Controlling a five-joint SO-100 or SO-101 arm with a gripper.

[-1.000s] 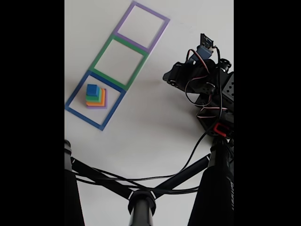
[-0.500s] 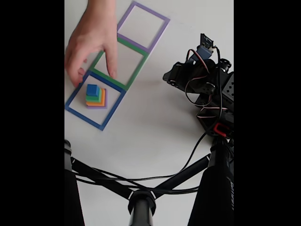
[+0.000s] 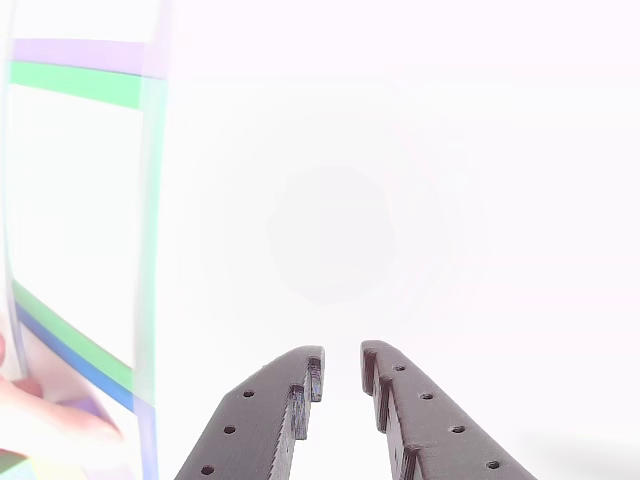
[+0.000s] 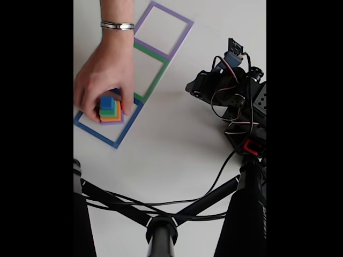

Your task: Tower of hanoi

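The tower of hanoi (image 4: 109, 110) is a small stack of cubes, blue on top, then green, orange and purple, standing inside the blue square outline (image 4: 115, 142) in the fixed view. A person's hand (image 4: 102, 72) with a bracelet reaches down from the top and has its fingers around the stack. The arm (image 4: 233, 93) sits folded at the right, well away from the stack. In the other view my gripper (image 3: 342, 362) points over bare white table, its dark fingers almost together with nothing between them. A blurred fingertip (image 3: 45, 420) shows at the lower left there.
A green square outline (image 4: 156, 79) and a purple one (image 4: 182, 37) continue the row beyond the blue one. Black tripod bars and cables (image 4: 161, 214) cross the foreground of the fixed view. Wires hang off the arm's base (image 4: 246, 144).
A hand came in from the top over the last second and moved down onto the stack, closing its fingers around it. The arm has not moved.
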